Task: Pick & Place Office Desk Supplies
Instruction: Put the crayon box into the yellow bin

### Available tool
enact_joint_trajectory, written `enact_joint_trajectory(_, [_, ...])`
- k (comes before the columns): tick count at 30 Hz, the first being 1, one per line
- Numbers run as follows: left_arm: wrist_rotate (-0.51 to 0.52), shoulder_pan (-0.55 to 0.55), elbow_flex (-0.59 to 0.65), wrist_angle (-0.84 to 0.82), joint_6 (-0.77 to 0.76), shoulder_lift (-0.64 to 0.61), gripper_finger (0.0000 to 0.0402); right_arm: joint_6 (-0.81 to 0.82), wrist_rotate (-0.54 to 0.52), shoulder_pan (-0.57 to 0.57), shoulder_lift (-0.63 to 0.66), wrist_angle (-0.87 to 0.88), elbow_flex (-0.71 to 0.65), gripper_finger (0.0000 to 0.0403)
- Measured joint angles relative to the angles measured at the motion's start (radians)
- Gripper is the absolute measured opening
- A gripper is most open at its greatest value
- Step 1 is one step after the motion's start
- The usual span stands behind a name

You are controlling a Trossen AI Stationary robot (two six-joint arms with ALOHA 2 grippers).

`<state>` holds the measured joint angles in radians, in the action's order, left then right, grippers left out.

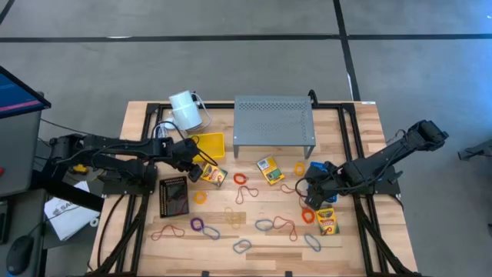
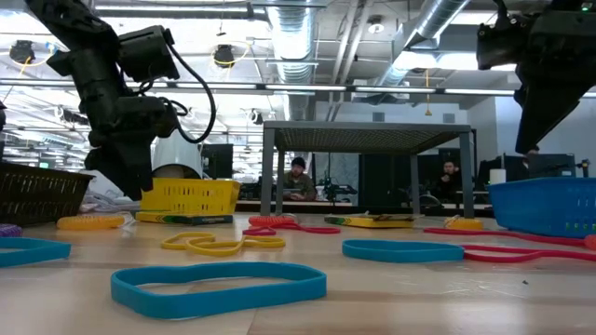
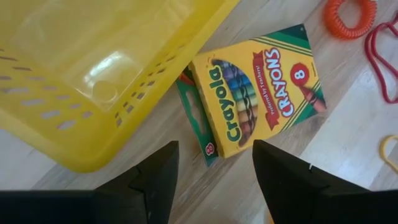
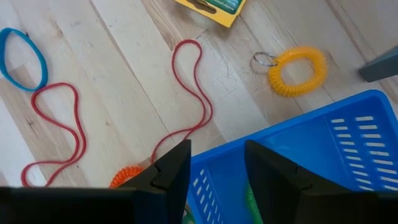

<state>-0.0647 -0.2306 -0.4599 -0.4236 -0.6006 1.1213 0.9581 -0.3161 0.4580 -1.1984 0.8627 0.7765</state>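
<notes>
A yellow-and-green crayon box (image 3: 258,87) lies flat on the wooden table, close beside the yellow basket (image 3: 81,74). My left gripper (image 3: 214,149) hangs open just above the box's near corner, touching nothing; in the high view it (image 1: 198,171) is next to the same box (image 1: 214,175). My right gripper (image 4: 216,158) is closed on the rim of the blue basket (image 4: 323,149) at the table's right (image 1: 311,187). Two more crayon boxes (image 1: 270,169) (image 1: 327,221) and several coloured rubber bands (image 1: 273,225) lie flat on the table.
A grey perforated shelf (image 1: 274,123) stands at the far middle, with a white cylinder (image 1: 184,108) to its left. A black basket (image 1: 174,196) sits near my left arm. A yellow coil ring (image 4: 297,70) and a red band (image 4: 186,93) lie by the blue basket.
</notes>
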Motion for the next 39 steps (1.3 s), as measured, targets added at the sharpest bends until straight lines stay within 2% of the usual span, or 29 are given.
enact_joint_trajectory(7, [-0.007, 0.002, 0.000, 0.009, 0.000, 0.025, 0.0190, -0.024, 0.000, 0.000, 0.000, -0.048, 0.000, 0.0147])
enact_joint_trajectory(19, [-0.040, 0.001, -0.005, 0.118, 0.021, 0.192, 0.0188, -0.027, 0.000, 0.000, 0.000, -0.049, 0.000, 0.0147])
enact_joint_trajectory(27, [-0.040, 0.001, 0.000, 0.116, 0.026, 0.167, 0.0171, -0.041, 0.000, 0.000, 0.000, -0.049, 0.000, 0.0147])
enact_joint_trajectory(33, [-0.050, 0.001, 0.002, 0.113, 0.029, 0.149, 0.0126, -0.042, 0.000, -0.003, 0.000, -0.049, 0.000, 0.0147])
enact_joint_trajectory(39, [-0.072, 0.001, 0.002, 0.108, 0.031, 0.148, 0.0042, -0.042, 0.000, -0.002, 0.000, -0.049, 0.000, 0.0147])
